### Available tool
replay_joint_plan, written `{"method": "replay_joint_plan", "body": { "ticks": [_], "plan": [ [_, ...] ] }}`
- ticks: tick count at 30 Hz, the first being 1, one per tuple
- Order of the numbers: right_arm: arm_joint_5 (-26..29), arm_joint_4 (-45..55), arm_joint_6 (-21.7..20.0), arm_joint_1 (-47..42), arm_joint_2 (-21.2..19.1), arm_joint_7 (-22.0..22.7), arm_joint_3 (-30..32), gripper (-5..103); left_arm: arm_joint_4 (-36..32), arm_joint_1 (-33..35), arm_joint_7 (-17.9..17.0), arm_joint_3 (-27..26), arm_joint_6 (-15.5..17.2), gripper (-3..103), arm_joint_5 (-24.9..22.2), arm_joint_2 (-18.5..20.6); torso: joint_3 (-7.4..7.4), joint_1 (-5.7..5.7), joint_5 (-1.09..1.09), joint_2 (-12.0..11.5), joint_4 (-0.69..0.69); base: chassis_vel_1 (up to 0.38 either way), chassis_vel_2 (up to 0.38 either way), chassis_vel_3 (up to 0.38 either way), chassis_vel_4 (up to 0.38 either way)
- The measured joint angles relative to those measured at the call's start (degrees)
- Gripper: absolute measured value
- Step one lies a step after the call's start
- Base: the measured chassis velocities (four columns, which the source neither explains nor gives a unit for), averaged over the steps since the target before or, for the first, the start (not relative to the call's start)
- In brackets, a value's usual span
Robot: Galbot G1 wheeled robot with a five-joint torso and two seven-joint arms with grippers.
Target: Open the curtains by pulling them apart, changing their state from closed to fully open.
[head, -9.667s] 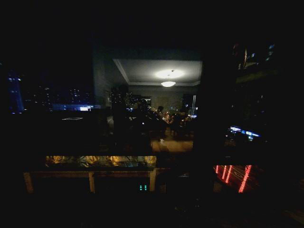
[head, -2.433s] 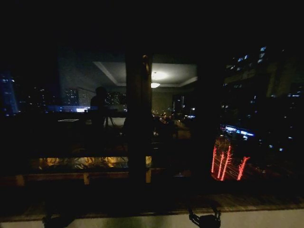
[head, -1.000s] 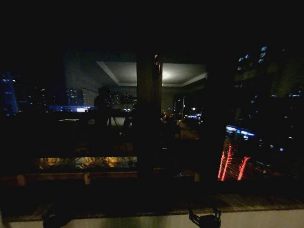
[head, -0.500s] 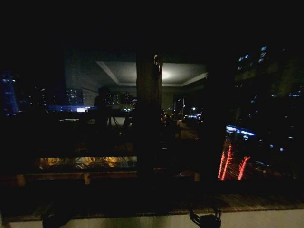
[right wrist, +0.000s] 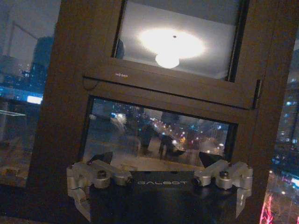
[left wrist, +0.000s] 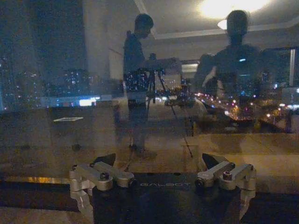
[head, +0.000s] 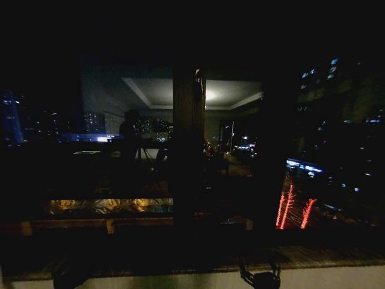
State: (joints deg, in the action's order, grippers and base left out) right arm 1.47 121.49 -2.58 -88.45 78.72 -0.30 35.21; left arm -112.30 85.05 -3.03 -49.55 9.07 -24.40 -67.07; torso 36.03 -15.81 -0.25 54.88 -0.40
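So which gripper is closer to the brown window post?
Right. The right gripper faces the window post; the left gripper is farther aside, facing glass.

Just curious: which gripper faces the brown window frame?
The right gripper: the brown window frame stands right before it, while the left gripper faces plain reflecting glass.

Camera shifted right (window post [head: 188,144] now centred); right gripper [head: 260,278] entered below.
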Motion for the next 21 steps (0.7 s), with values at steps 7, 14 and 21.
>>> {"method": "replay_joint_plan", "body": {
  "ticks": [7, 14, 21],
  "plan": [
    [0.99, 0.03, 0.11, 0.0, 0.0, 0.07, 0.32, 100, -0.68, 0.34, -0.02, -0.37, 0.14, 100, 0.0, -0.41, 0.0, 0.0, 0.0, 0.0, 0.0, 0.0, 0.0, 0.0, 0.0],
    [1.32, 0.05, -0.04, 0.26, 0.0, 0.18, 0.28, 100, -1.44, 1.16, 0.02, -0.29, 0.26, 100, -0.37, -0.76, 0.0, 0.0, 0.0, 0.0, 0.0, 0.0, 0.0, 0.0, 0.0],
    [1.32, 0.1, -0.96, 0.53, 0.0, 0.4, -0.17, 100, -1.37, 1.37, 0.23, -0.54, 0.26, 100, -0.45, -0.78, 0.0, 0.0, 0.0, 0.0, 0.0, 0.0, 0.0, 0.0, 0.0]
  ]
}}
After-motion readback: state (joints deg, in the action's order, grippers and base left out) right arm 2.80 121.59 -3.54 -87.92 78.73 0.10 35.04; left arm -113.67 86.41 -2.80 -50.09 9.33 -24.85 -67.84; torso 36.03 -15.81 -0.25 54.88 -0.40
